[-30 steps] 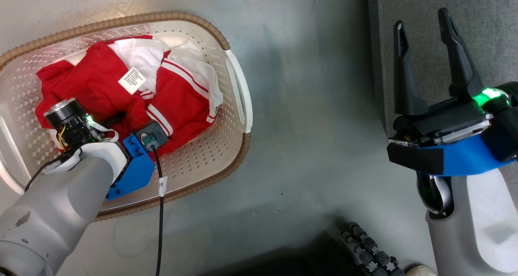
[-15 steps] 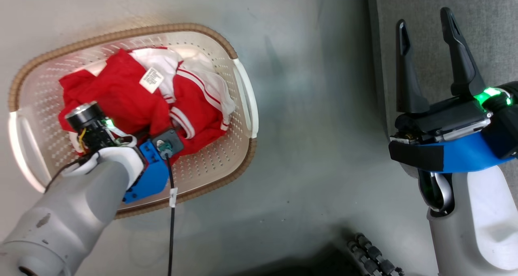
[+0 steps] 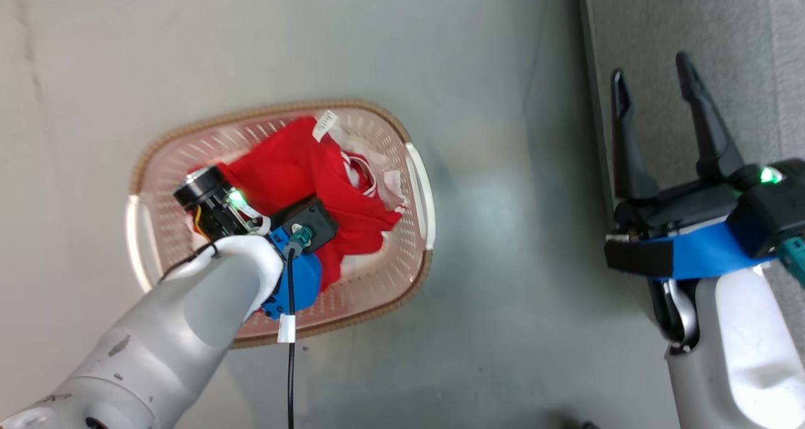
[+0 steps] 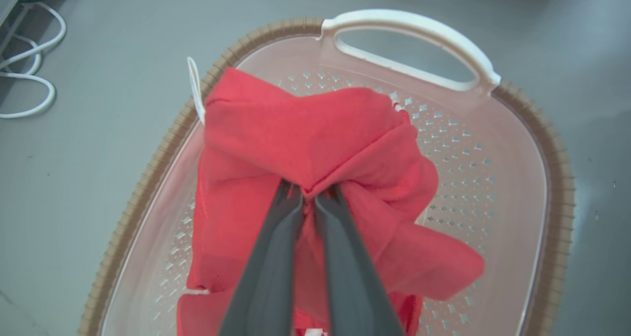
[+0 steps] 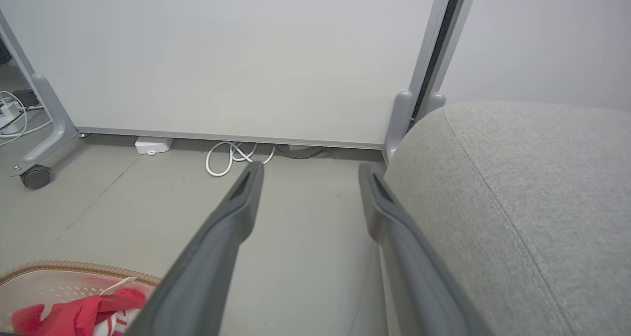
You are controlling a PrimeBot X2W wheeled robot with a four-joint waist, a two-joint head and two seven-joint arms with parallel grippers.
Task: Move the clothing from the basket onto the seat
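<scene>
My left gripper [image 4: 308, 193] has its two fingers pressed together on a pinched fold of the clothing [image 4: 305, 129]. The red cloth peaks at the fingertips and drapes away on every side, with the basket [image 4: 557, 178] directly beneath the hand. The white label tag [image 3: 325, 124] sticks out at the far edge of the cloth, beyond the fingertips. A second garment [image 3: 361, 168] with white stripes lies under the held piece, inside the basket.

I judge this fabric to be light, limp and a bit slick. It will sag and swing, and a thin pinch could slip, so a bunched fold or a seam gives a surer hold than a single layer. A trailing hem might also snag the rim or drag the second garment along with it.

My right gripper [image 3: 651, 65] has its fingers apart and holds nothing. The grey seat [image 5: 517, 203] is just beside its outer finger.
</scene>
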